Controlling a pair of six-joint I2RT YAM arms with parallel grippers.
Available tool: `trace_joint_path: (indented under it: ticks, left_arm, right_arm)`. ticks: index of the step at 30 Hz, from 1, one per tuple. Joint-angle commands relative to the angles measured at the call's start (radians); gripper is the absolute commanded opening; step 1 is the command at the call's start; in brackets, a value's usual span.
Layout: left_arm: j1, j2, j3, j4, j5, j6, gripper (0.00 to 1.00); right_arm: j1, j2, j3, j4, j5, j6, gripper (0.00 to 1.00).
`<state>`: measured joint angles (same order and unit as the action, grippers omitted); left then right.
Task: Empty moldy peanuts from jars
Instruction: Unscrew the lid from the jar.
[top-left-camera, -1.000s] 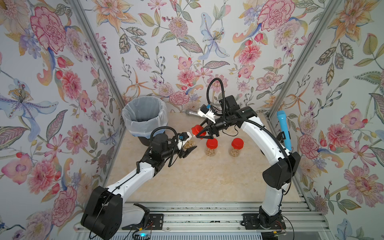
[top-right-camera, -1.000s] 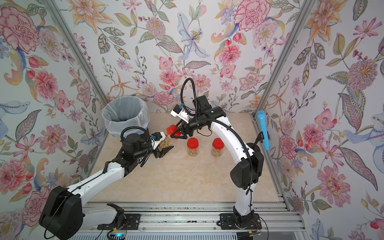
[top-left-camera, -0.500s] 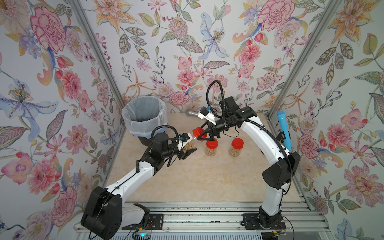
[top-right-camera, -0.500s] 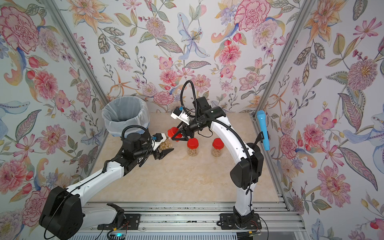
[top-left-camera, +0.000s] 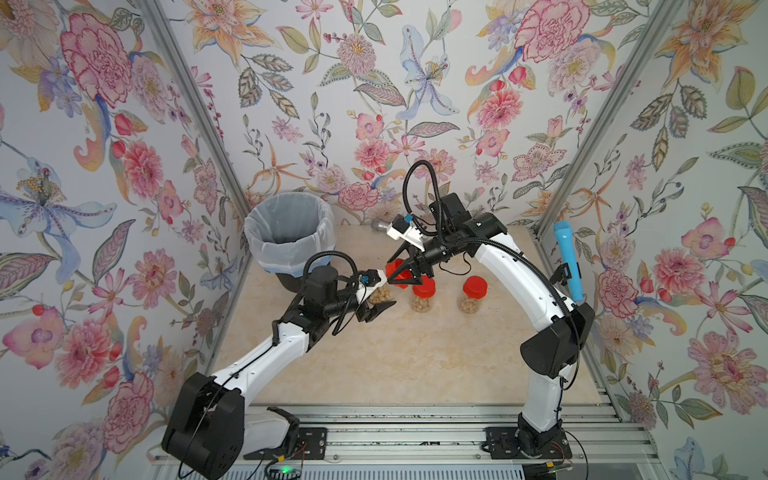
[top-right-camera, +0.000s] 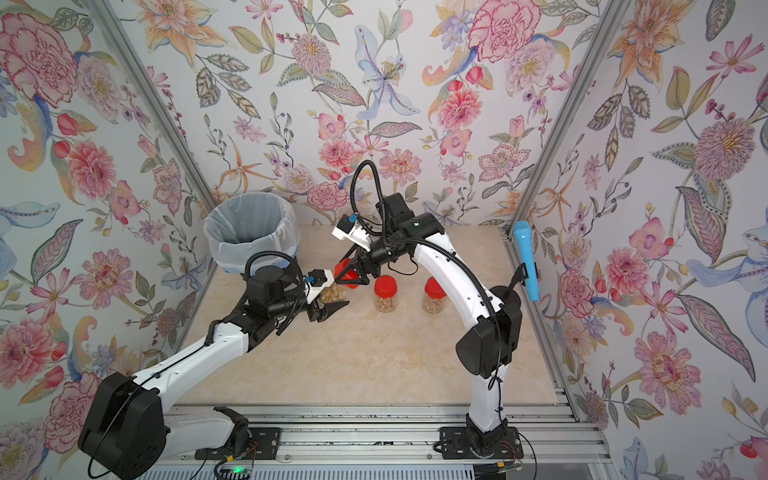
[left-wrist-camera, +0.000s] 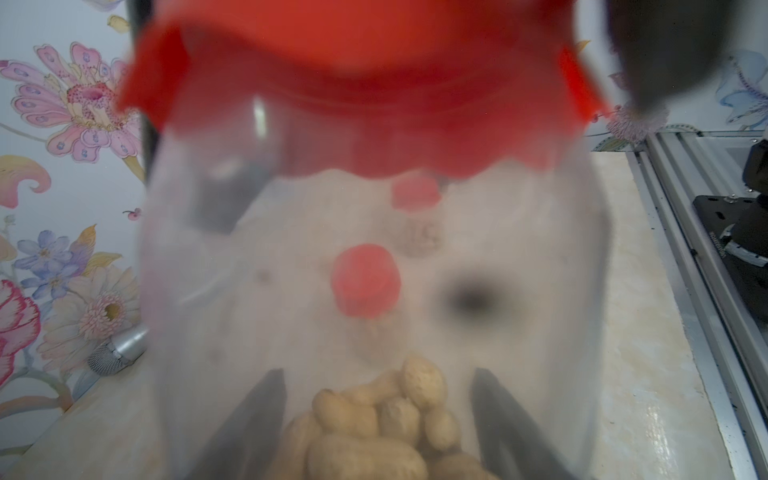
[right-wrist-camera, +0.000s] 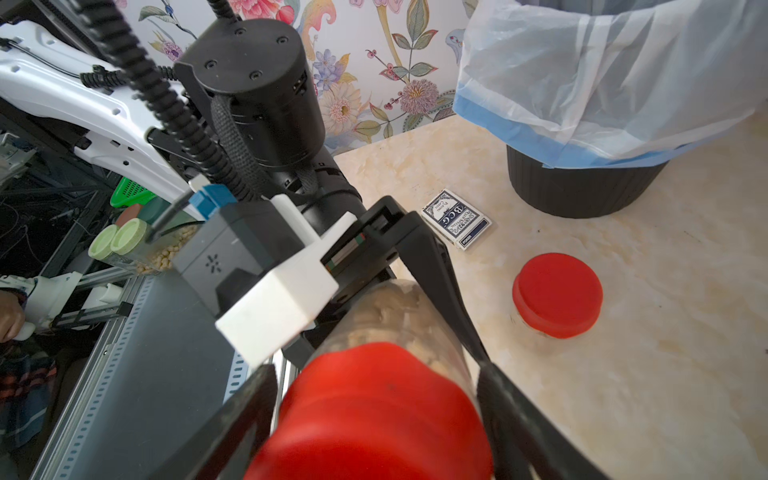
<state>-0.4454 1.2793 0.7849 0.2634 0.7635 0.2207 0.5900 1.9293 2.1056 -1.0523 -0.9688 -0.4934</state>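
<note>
Left arm (top-left-camera: 266, 361) stretched low, reaching forward and inward. Left gripper (top-left-camera: 380, 296) clamped on the body of a tilted jar (left-wrist-camera: 249, 291). Right arm (top-left-camera: 519, 274) arched high, wrist pitched down toward the left gripper. Right gripper (top-left-camera: 397, 271) jaws spread either side of the jar's red lid (right-wrist-camera: 374, 415), slim gap on one side.

Floral wallpaper (top-left-camera: 374, 83) (three walls) surrounds a beige marble tabletop (top-left-camera: 395, 365).

The black ribbed plastic bin with a white bag liner (top-left-camera: 286, 232) stands at the back-left corner of the beige marbled table (top-left-camera: 395, 365). Right of it, two clear plastic red-lidded jars (top-left-camera: 424, 293) stand side by side (a third jar (top-left-camera: 380, 296) hangs tilted just left of them). A blue boxed card deck (right-wrist-camera: 456, 218) lies near the bin's foot.
</note>
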Motion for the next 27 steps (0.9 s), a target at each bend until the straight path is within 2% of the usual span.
trace_joint_path:
  ticks: [1,19,27]
  left_arm:
    - [-0.009,-0.001,0.030,0.031,-0.002,0.012,0.32]
    - [-0.009,0.013,0.027,0.035,-0.034,0.013,0.32]
    - [-0.009,0.023,0.022,0.041,-0.043,0.011,0.32]
  right_arm:
    - [0.047,0.013,0.021,-0.033,-0.120,0.004,0.78]
    - [0.043,-0.005,0.012,-0.032,-0.056,0.017,0.84]
    - [0.040,-0.007,0.016,-0.029,-0.014,0.034,0.92]
